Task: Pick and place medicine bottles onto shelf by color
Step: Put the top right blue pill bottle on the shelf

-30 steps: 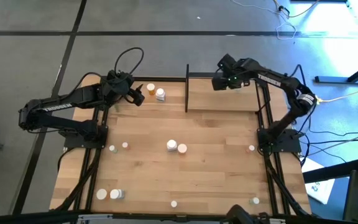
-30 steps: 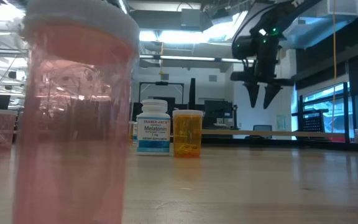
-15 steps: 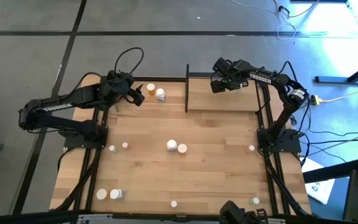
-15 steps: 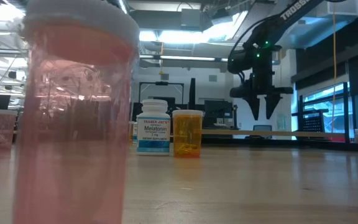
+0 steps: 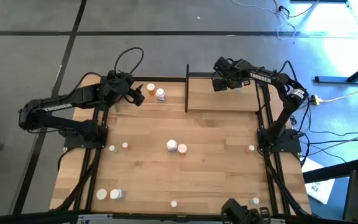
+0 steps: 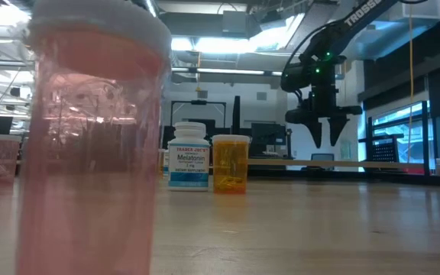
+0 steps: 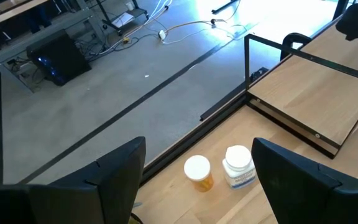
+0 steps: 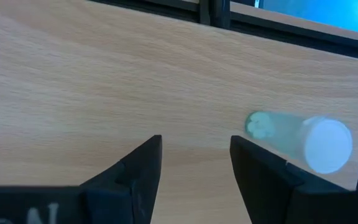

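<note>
While shelf work runs: right claw (image 8: pixel 194 168) hovers empty, jaws apart, above shelf (image 5: pixel 222 96) beside green bottle (image 8: pixel 300 140).
Left claw (image 7: pixel 194 186): parted, empty, facing orange bottle (image 7: pixel 197 172).
Next: likely fetch another bottle.

Overhead looks straight down, low sits level — both share the shelf (image 5: pixel 222 93)

Blurred pink bottle (image 6: pixel 90 145) overruns the picture's edge.
</note>
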{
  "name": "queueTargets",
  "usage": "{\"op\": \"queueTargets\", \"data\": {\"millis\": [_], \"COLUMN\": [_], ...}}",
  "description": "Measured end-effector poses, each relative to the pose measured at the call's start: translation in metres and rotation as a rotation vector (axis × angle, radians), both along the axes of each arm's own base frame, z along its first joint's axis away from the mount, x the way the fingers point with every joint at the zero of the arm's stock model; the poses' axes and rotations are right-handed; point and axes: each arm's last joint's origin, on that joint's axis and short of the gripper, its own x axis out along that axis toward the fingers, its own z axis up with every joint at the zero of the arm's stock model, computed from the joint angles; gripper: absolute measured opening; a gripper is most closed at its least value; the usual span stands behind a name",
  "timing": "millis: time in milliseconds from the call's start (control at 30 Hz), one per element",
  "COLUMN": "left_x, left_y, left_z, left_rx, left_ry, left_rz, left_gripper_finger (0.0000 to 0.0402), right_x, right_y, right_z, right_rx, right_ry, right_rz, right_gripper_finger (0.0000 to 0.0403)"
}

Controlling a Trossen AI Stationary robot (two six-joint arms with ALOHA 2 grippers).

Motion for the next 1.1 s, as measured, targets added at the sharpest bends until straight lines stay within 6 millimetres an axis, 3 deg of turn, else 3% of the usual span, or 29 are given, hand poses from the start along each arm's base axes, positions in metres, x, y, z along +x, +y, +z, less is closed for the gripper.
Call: {"op": "queueTargets", "data": {"millis": [1100], "left_x": [0.0016], "left_y": [-0.0014], "left_z": [-0.0006], "left_rx": [-0.018], "left_ry": [0.027], "left_rz": [-0.087], "left_gripper_finger": [0.0289], "right_x": [-0.0065], "right_y": [-0.0018], "right_z": [-0.0002], "right_rx": [-0.008], "right_ry": [0.046], "right_rz": [-0.04], "right_gripper_finger": [0.0193]}}
